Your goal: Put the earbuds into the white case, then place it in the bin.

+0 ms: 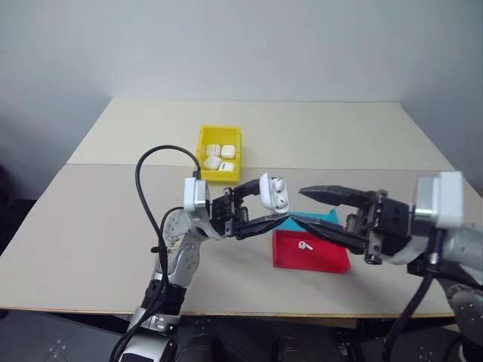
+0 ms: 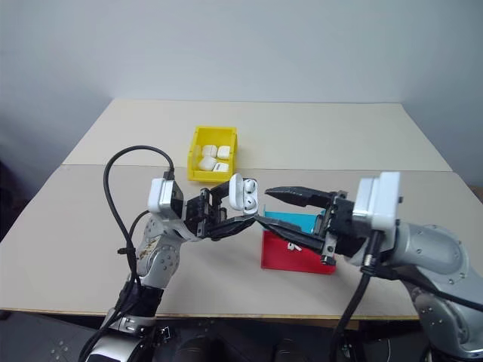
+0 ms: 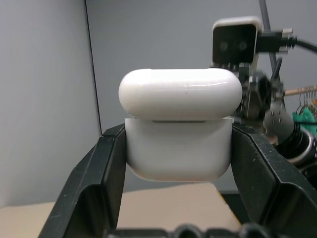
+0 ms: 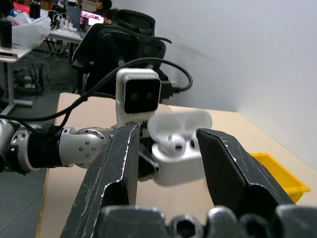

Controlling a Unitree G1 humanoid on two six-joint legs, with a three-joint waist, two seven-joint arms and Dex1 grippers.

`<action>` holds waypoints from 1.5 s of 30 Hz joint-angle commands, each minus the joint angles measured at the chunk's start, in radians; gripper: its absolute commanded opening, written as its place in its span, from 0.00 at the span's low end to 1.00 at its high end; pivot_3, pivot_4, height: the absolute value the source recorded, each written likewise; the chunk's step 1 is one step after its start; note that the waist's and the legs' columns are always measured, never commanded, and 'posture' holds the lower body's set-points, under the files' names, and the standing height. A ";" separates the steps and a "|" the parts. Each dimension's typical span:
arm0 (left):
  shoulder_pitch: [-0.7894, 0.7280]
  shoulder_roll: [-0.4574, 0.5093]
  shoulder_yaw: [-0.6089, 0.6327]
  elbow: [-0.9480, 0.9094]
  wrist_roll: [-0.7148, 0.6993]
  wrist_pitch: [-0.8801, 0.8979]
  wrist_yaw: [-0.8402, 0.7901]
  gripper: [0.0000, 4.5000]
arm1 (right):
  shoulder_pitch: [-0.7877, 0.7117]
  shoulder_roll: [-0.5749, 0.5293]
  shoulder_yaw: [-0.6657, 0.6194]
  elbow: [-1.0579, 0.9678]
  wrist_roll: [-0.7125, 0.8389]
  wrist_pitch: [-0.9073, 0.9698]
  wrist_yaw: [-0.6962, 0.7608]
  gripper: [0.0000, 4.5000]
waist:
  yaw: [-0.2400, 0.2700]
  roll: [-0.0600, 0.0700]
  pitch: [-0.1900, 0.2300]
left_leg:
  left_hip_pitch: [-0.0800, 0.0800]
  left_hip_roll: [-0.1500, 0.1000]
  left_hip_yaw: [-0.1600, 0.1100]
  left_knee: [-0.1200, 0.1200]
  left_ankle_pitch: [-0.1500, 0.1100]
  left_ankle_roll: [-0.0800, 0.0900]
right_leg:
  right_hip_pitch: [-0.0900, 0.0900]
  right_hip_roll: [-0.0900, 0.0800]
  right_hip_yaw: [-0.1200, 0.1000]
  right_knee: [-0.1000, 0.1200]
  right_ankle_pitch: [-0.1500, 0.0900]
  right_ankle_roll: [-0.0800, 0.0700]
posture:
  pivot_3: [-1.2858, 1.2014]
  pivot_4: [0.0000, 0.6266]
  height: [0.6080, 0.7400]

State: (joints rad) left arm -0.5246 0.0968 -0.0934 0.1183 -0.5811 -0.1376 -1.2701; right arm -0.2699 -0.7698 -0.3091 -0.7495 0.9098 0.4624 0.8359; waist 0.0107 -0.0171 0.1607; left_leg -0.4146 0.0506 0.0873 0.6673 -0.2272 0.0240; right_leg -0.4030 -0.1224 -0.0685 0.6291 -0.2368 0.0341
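Left claw point(image 1: 266, 219) clamps the open white case point(image 1: 275, 193), both earbuds point(image 4: 174, 144) seated, while the right claw point(image 1: 317, 211) gapes empty beside it, so next close the case.

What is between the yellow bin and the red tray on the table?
The blue tray lies between the yellow bin and the red tray in the left eye view.
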 commanded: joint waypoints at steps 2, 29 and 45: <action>-0.069 -0.021 -0.023 0.116 0.075 -0.124 -0.050 0.62 | -0.215 -0.078 0.067 0.055 0.011 0.069 -0.042 0.22 | -0.001 0.000 0.000 | 0.000 0.000 0.000 0.000 0.000 0.000 | 0.000 0.000 0.000 0.000 0.000 0.000 | 0.52 0.24 1.00; -0.106 -0.030 -0.009 0.142 0.141 -0.184 0.038 0.62 | -0.365 -0.177 0.290 0.155 -0.408 -0.024 0.129 0.00 | 0.001 0.000 0.000 | -0.002 0.000 0.001 0.001 -0.001 0.001 | -0.001 -0.001 -0.001 -0.001 0.000 0.001 | 0.52 0.24 1.00; -0.580 0.018 0.046 0.645 0.786 0.086 1.151 0.62 | -0.140 -0.078 0.114 0.102 -0.392 0.058 -0.109 0.00 | 0.018 -0.002 0.001 | -0.006 -0.001 0.004 0.002 -0.001 0.002 | -0.001 -0.001 -0.003 -0.002 0.001 0.003 | 0.52 0.24 1.00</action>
State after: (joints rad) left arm -1.0439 0.1159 -0.0304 0.7273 0.1592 -0.1114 -0.2058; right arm -0.4099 -0.8487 -0.1722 -0.6133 0.5260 0.5223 0.7497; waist 0.0286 -0.0189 0.1615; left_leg -0.4212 0.0491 0.0919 0.6699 -0.2282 0.0261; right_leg -0.4052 -0.1237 -0.0724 0.6272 -0.2356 0.0370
